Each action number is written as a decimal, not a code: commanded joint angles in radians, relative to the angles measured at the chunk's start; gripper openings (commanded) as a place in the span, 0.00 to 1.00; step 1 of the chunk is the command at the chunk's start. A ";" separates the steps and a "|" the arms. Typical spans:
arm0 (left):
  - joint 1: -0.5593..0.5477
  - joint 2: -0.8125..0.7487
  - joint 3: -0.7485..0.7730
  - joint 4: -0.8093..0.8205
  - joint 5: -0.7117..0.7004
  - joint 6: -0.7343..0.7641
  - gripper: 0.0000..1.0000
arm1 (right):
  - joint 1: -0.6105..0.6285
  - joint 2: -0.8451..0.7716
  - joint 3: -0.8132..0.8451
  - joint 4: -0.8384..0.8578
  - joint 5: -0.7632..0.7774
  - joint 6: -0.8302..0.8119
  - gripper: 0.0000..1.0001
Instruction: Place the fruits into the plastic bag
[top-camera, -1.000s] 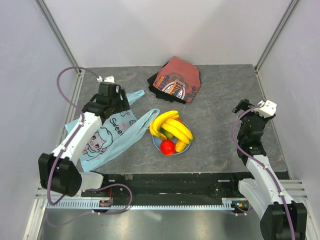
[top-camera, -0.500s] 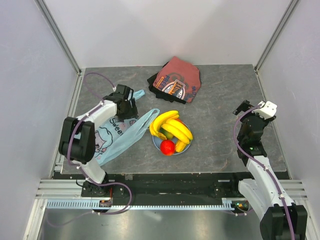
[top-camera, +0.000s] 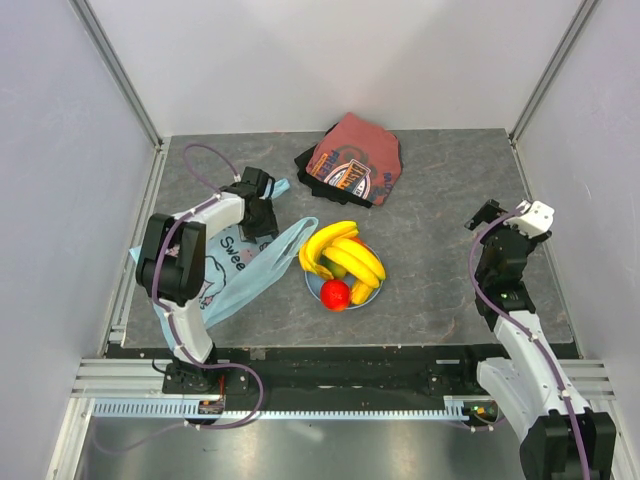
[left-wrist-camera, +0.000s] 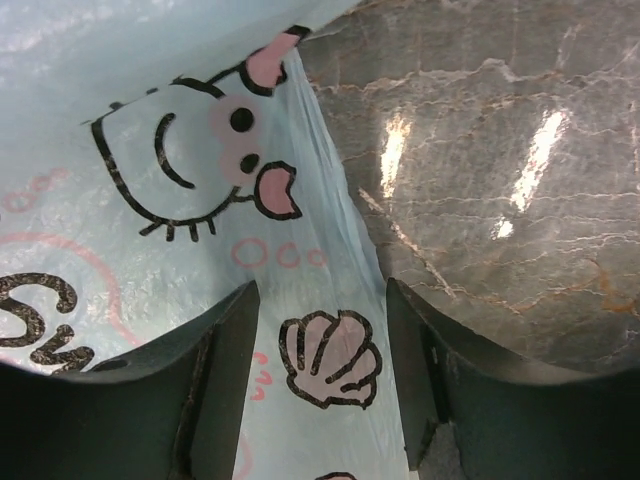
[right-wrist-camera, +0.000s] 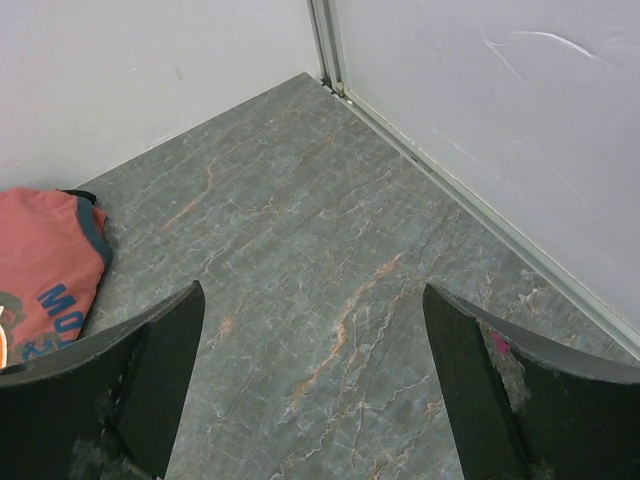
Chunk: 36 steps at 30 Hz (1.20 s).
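The left gripper (left-wrist-camera: 320, 300) has its jaws spread, with the bag (left-wrist-camera: 150, 200) lying flat under and between them. To its right, the bananas (top-camera: 345, 250) and a red fruit (top-camera: 335, 293) sit on a plate (top-camera: 372, 293). Further right, the right gripper (right-wrist-camera: 312, 300) gapes wide above the table (right-wrist-camera: 330, 200).

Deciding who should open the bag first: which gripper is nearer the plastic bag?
Left. The left gripper sits right over the plastic bag, fingers astride its edge; the right gripper is far off across the table, beyond the fruit.
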 joint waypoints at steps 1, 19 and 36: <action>-0.001 0.020 0.042 0.013 -0.028 -0.020 0.60 | 0.005 0.006 0.047 0.005 -0.009 0.009 0.98; 0.049 -0.178 -0.018 0.058 -0.045 0.006 0.02 | 0.004 0.075 0.179 -0.096 -0.068 -0.023 0.98; 0.235 -0.673 -0.173 0.450 0.421 0.056 0.01 | 0.005 0.199 0.503 -0.205 -0.178 0.058 0.98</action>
